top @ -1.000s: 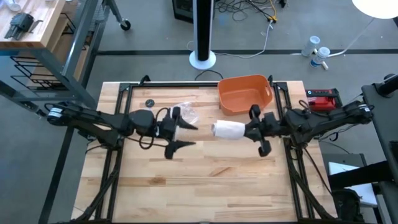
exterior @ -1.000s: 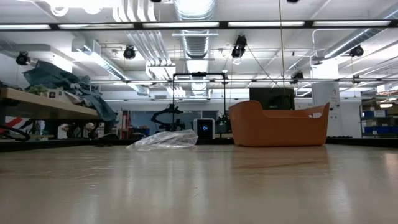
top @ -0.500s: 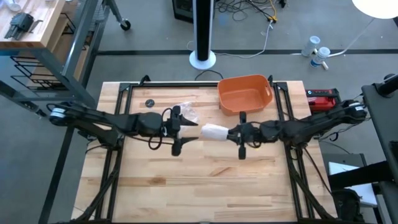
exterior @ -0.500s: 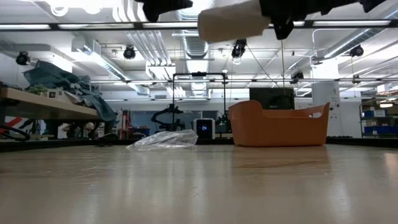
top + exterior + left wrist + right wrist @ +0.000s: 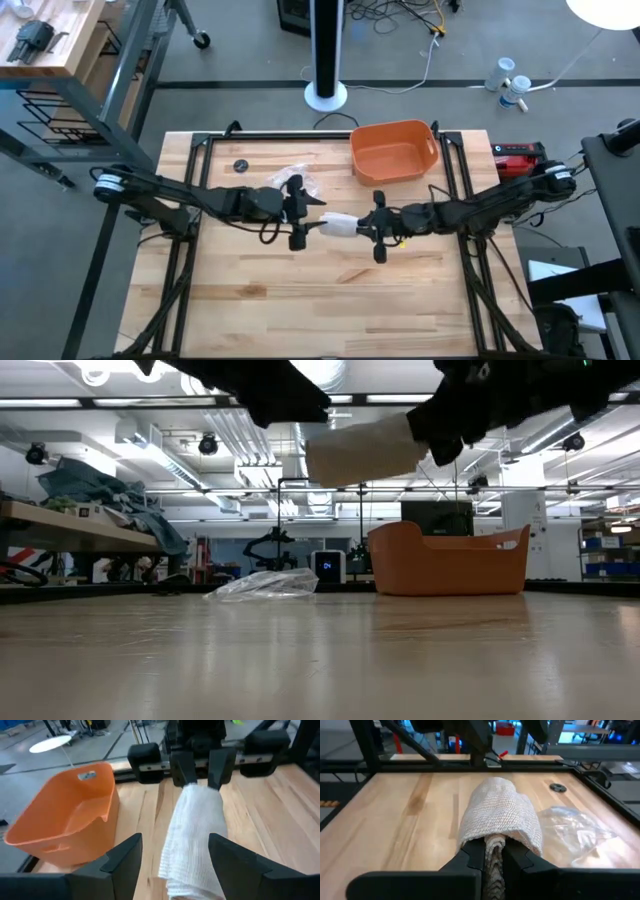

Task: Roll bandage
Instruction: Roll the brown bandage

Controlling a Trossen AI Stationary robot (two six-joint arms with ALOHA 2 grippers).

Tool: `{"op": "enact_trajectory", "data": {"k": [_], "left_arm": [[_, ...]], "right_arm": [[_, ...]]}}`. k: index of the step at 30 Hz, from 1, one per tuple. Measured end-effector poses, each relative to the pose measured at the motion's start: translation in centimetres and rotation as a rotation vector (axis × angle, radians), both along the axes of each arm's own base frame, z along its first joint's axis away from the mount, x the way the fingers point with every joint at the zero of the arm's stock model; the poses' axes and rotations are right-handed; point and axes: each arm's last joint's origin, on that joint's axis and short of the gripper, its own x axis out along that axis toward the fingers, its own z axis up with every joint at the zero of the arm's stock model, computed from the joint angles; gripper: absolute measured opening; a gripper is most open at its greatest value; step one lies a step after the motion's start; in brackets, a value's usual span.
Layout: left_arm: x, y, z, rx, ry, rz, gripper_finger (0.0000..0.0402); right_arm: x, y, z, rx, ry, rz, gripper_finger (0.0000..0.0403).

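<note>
From above, both arms reach in over the middle of the wooden counter (image 5: pixel 320 290) and meet there. The right claw (image 5: pixel 375 226) is clenched on one end of the bandage (image 5: pixel 339 224), an off-white bundle held between the two arms. The left claw (image 5: pixel 302 224) faces it with fingers spread wide, one on each side of the bundle's free end. An orange tub (image 5: pixel 393 151) sits toward the far edge, and a crumpled clear wrapper (image 5: pixel 295 180) lies left of it, next to a small dark disc (image 5: pixel 240 165)

From counter height, the bandage (image 5: pixel 362 452) hangs well above the surface, with the dark arms on either side of it. The tub (image 5: pixel 447 559) and wrapper (image 5: pixel 264 585) rest on the counter far behind

Looking past the left arm's fingers (image 5: pixel 122 862), the bandage (image 5: pixel 192 842) stretches toward them, not gripped by them, its far end pinched in the right claw (image 5: pixel 200 770); the tub (image 5: pixel 62 815) is beside it

Past the right arm's own fingers (image 5: pixel 472 857), the knitted cloth (image 5: pixel 500 817) folds over their tips, squeezed between them, with the wrapper (image 5: pixel 572 827) on the counter beyond
</note>
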Motion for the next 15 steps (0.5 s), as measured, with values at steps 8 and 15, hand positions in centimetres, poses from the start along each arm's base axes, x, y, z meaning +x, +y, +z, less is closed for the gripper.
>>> {"op": "enact_trajectory", "data": {"k": [8,15], "left_arm": [[0.6,0.0,-0.8,-0.022,0.012,0.010,0.0210],[1.0,0.0,-2.8,-0.027,0.067,0.018,0.0211]], "right_arm": [[-0.4,-1.2,-4.8,0.190,-0.021,-0.062,0.0019],[0.7,-2.6,-7.2,0.313,0.084,-0.177,0.0019]]}}
